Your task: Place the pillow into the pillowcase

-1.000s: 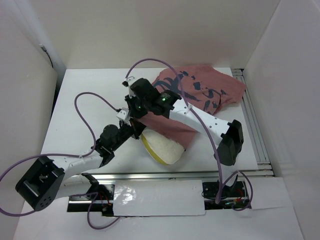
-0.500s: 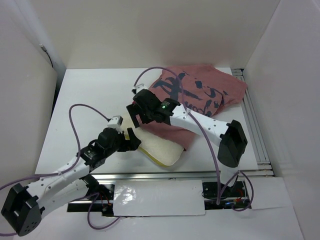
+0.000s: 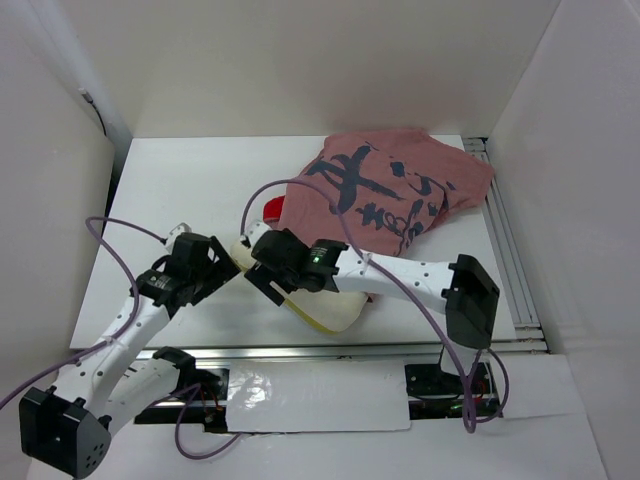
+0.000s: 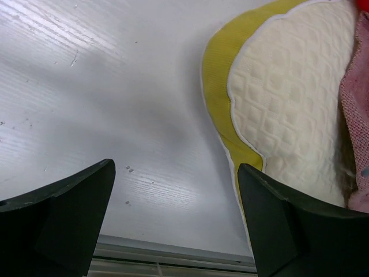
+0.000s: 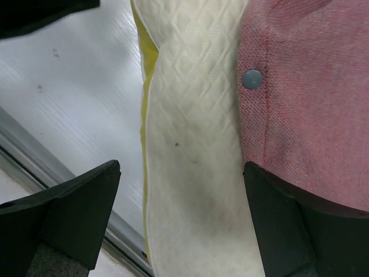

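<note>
**Cream pillow half in as both end effectors let go**

Cream quilted fabric with its yellow edging shows past the mouth of the pillowcase [image 3: 400,185]; the pillow [image 3: 335,310] lies on the counter [image 3: 180,190] near its front edge, its far part under the dusty-pink cloth and its near-left end bare.

A second ago both end effectors were pinched shut at the case's opening and held it raised; now the left end effector [image 3: 222,268] has its fingers wide apart over bare counter just beside the pillow's yellow border [image 4: 222,104], holding nothing; the right end effector [image 3: 262,275] is likewise spread and empty, hanging above the seam where the case's hem and its grey snap [image 5: 252,79] lie on the pillow [image 5: 196,115]. The left arm has drawn back toward the near-left, the right one toward the near side, and the released hem has dropped flat onto the pillow.

By my reading this is a release to re-grip; the insertion is only partly done, and the hem will likely need taking up again and drawing over the exposed end.
</note>
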`<state>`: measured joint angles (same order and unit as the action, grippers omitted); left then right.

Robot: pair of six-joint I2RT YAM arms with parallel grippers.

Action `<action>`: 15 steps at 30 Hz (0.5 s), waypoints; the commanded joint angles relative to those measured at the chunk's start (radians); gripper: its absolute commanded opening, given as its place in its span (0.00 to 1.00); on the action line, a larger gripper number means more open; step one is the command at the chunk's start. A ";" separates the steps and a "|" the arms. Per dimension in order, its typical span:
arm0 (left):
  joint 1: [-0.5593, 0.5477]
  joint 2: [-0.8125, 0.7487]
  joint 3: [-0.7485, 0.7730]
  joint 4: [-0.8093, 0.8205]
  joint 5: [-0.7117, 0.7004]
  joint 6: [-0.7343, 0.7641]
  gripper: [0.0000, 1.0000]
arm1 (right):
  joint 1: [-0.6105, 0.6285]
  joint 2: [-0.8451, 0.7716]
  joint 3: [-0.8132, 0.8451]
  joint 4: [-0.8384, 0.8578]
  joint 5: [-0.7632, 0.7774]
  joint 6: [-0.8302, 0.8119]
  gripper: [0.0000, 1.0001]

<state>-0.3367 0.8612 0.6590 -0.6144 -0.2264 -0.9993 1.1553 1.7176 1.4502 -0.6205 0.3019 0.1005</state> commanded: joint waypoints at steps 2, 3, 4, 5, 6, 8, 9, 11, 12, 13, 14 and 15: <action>0.045 0.012 0.047 -0.024 0.052 0.022 1.00 | 0.009 0.088 -0.002 0.024 0.077 -0.031 0.94; 0.045 0.003 0.047 -0.015 0.052 0.022 1.00 | 0.009 0.129 0.007 0.024 0.098 -0.022 0.95; 0.054 0.002 0.047 -0.015 0.052 0.022 1.00 | 0.009 0.149 0.016 0.007 0.117 -0.022 0.95; 0.054 -0.007 0.047 -0.015 0.052 0.034 1.00 | 0.009 0.167 0.016 0.007 0.143 -0.022 0.97; 0.054 -0.007 0.047 -0.005 0.052 0.034 1.00 | 0.009 0.184 0.016 0.007 0.152 -0.022 0.97; 0.065 -0.007 0.047 -0.005 0.052 0.044 1.00 | 0.009 0.232 0.016 0.028 0.161 -0.031 0.98; 0.065 0.002 0.047 -0.005 0.061 0.053 1.00 | 0.009 0.244 0.016 0.039 0.161 -0.042 0.96; 0.065 0.002 0.057 0.004 0.071 0.063 1.00 | 0.009 0.263 0.016 0.067 0.189 -0.042 0.82; 0.065 0.012 0.057 0.004 0.071 0.064 1.00 | 0.009 0.263 0.030 0.077 0.269 -0.024 0.55; 0.065 0.012 0.057 0.018 0.082 0.076 1.00 | 0.009 0.251 0.041 0.061 0.395 0.038 0.04; 0.065 0.012 0.057 0.028 0.093 0.091 1.00 | 0.009 0.232 0.055 0.048 0.445 0.062 0.00; 0.065 0.001 0.057 0.041 0.093 0.091 1.00 | 0.009 0.206 0.074 0.048 0.483 0.077 0.00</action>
<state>-0.2771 0.8700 0.6773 -0.6174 -0.1623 -0.9482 1.1713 1.9606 1.4693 -0.6003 0.5793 0.0917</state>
